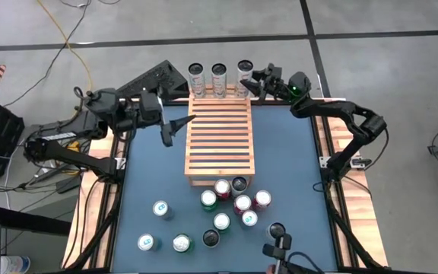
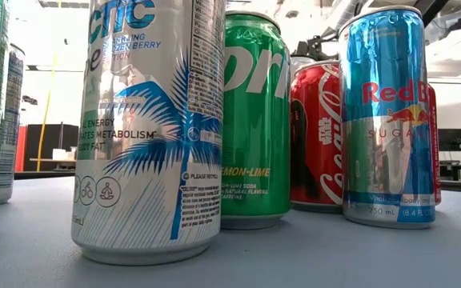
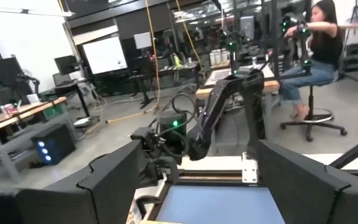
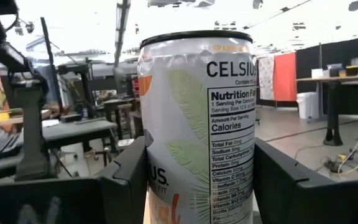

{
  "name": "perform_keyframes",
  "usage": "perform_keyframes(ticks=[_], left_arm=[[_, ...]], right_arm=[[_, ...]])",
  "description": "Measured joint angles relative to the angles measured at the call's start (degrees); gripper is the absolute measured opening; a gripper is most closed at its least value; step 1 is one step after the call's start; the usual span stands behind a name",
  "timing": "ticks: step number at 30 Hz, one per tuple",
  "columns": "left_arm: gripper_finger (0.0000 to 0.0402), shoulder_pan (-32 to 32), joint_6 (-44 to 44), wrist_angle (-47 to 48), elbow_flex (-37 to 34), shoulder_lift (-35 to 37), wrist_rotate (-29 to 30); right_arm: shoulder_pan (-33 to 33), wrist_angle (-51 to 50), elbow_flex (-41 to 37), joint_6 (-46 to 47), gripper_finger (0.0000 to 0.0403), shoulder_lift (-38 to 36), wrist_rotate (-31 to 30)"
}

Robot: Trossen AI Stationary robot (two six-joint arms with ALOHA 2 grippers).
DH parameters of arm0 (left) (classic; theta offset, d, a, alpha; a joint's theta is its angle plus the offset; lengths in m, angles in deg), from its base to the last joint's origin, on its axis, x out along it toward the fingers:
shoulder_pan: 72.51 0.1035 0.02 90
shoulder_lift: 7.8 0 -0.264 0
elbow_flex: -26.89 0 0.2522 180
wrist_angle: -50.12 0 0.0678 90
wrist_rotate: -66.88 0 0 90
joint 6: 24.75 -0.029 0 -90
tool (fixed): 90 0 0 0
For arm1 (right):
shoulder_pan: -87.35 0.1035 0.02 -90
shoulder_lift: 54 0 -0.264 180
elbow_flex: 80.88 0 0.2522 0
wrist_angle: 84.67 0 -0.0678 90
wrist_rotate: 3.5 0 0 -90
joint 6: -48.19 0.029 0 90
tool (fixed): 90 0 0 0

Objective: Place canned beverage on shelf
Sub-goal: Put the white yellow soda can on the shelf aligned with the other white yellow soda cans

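Blue worktop (image 1: 295, 175) carries the shelf (image 1: 219, 141); right hand (image 1: 255, 80) grips the can (image 4: 197, 124) at its far right corner. Left hand (image 1: 175, 128) waits open, empty. Set the can down upright before releasing.

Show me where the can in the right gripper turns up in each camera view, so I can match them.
High view: the Celsius can stands rightmost of three at the far end of the shelf, the right gripper around it.
Low view: not in it, as far as I can tell.
Left wrist view: not visible; only the right arm beyond the table.
Right wrist view: the can fills the middle, between the fingers.
Shared landmark: the right arm.
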State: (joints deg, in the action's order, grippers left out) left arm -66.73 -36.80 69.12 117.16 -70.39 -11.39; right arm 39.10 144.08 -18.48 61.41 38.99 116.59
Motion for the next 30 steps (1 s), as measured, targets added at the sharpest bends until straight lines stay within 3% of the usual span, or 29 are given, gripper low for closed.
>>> perform_keyframes(ticks=[16, 30], left_arm=[[0.0304, 1.99, -0.11, 0.32, 0.02, 0.02, -1.04], [0.0304, 1.99, 0.12, 0.41, 0.04, 0.02, -0.52]], right_arm=[[0.54, -2.4, 0.03, -3.2, 0.0208, 0.17, -0.04], [1.49, 0.74, 1.97, -3.2, 0.0208, 5.75, -0.96]])
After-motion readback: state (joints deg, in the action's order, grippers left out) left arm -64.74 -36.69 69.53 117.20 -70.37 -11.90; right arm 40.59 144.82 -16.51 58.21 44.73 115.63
